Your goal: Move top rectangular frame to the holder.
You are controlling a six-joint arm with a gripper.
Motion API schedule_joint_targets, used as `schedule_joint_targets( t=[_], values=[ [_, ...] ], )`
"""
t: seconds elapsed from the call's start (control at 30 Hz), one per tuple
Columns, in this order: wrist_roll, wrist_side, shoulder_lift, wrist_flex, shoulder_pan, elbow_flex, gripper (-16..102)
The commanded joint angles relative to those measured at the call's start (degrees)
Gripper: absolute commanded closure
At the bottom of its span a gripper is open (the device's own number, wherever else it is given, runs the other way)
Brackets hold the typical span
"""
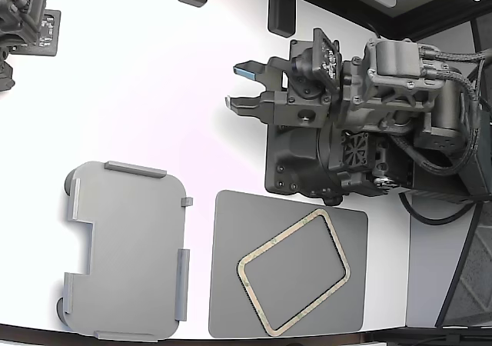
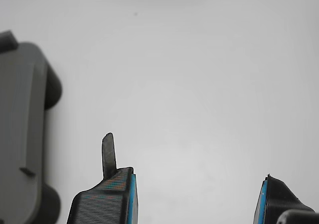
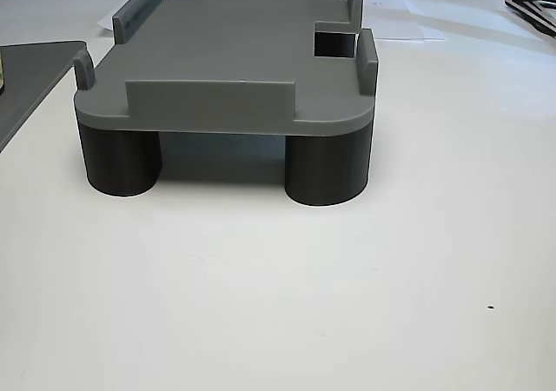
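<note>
The tan rectangular frame lies tilted on a dark grey mat at the front of the white table in the exterior view. The light grey holder stands to the exterior view's left of the mat, empty, with raised edge tabs and a side notch. It also shows in the wrist view and in the other view, raised on dark round feet. My gripper is open and empty over the bare table, well behind the mat and holder. Its blue-padded fingertips show in the wrist view.
The arm's dark base sits right behind the mat. A second dark arm shows at the exterior view's far left corner. The table's front edge runs just below the holder and mat.
</note>
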Motion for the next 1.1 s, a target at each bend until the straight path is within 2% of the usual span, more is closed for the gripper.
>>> schedule_joint_targets(
  t=[0.0,0.33,0.43,0.57,0.67,0.83,1.0,1.07],
  values=[
    [-0.7,3.9,1.2,-14.5,6.4,0.8,-14],
    [-0.8,4.0,-0.4,-14.8,7.0,-0.7,-14],
    [0.9,6.9,-5.2,-12.3,10.9,-6.0,-14],
    [5.7,9.8,-13.5,-4.7,18.1,-14.9,-14],
    [11.2,14.5,-20.0,1.6,27.0,-20.7,-14],
    [25.0,18.8,-30.3,10.8,41.6,-26.6,-14],
    [33.3,18.2,-40.3,19.7,52.1,-32.7,-14],
    [33.4,13.3,-44.5,24.3,53.3,-35.6,-14]
  ],
)
